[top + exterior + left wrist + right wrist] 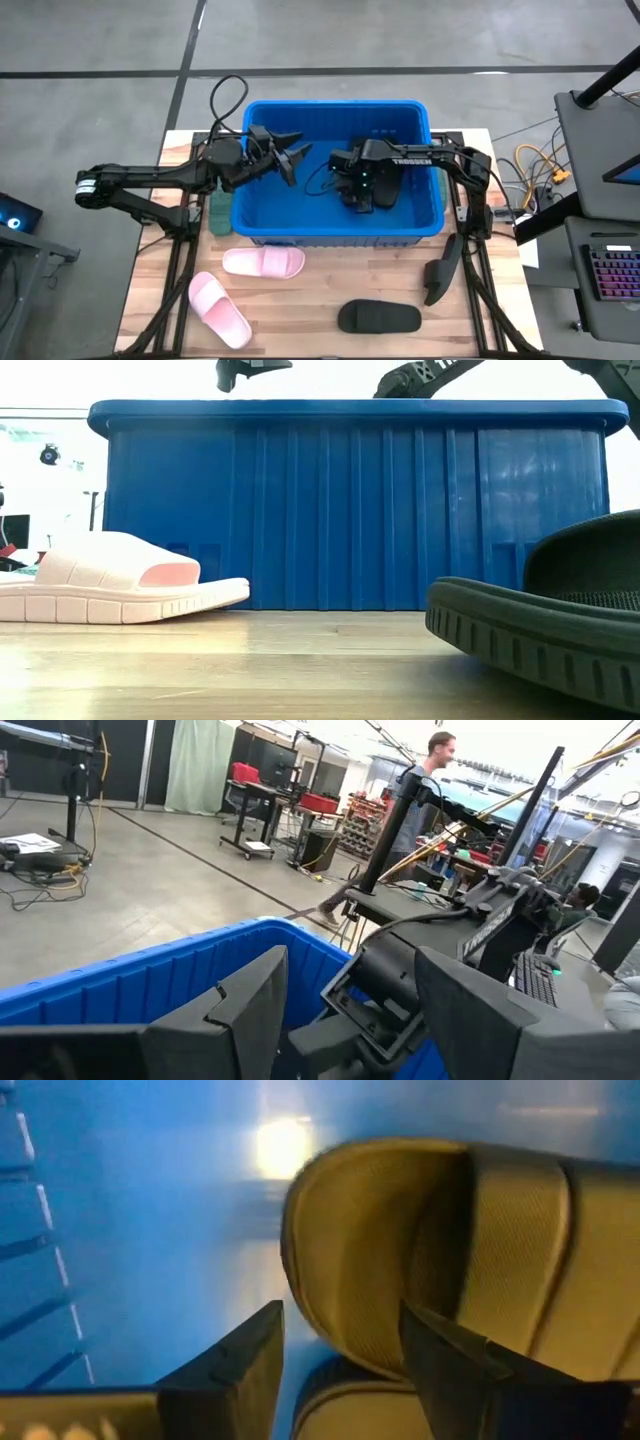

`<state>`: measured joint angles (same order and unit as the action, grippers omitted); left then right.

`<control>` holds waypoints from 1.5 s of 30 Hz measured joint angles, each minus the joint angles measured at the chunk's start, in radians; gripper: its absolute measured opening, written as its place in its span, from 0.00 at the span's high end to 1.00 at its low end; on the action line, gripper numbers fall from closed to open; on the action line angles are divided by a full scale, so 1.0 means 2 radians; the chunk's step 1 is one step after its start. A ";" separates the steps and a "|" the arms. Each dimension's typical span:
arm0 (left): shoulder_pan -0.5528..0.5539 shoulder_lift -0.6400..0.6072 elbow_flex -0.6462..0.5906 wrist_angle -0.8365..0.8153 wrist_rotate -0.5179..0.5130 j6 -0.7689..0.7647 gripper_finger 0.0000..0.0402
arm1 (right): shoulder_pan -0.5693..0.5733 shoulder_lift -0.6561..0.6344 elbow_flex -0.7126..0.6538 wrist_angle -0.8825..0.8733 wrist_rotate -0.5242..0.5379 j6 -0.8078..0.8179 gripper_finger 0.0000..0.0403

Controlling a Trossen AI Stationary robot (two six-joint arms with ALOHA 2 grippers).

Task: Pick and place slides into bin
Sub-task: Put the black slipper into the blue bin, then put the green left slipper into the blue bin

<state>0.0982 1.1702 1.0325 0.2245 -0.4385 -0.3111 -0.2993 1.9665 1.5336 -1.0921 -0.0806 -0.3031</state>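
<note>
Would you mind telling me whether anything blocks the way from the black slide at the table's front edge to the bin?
Nothing visible does. The black slide lies alone on the table, with bare wood between it and the bin. The nearest pink slide lies off to one side, and both grippers are over the bin.

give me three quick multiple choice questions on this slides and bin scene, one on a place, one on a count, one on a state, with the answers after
1. Where is the right gripper?
A. Inside the blue bin
B. Over the black slide on the table
C. Beyond the table edge

2. How many pink slides lie on the table in front of the bin?
A. One
B. Two
C. Four

3. What state is the left gripper in?
A. Shut on a pink slide
B. Open, holding nothing
C. Shut on the bin rim

Answers:
1 A: the high view shows it reaching down into the bin.
2 B: the first pink slide and the second pink slide.
3 B: its fingers stand apart over the bin's left side.
</note>
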 joint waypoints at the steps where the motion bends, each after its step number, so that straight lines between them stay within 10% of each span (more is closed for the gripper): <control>1: 0.000 0.000 0.000 0.000 0.000 0.000 0.49 | 0.000 -0.001 0.002 -0.007 0.000 0.000 0.53; 22: 0.004 0.001 -0.001 -0.031 0.009 -0.004 0.49 | 0.057 -0.197 0.018 -0.092 0.051 0.167 0.50; 31: -0.008 0.018 0.032 -0.073 0.007 -0.012 0.50 | 0.186 -0.308 0.001 -0.145 0.139 0.305 0.50; 45: -0.089 0.131 0.246 -0.334 0.009 0.023 0.50 | 0.438 -0.344 -0.015 -0.242 0.194 0.669 0.53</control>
<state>-0.0788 1.4331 1.5244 -0.4432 -0.4214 -0.2643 0.5764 1.2778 1.5032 -1.5753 0.3076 1.0346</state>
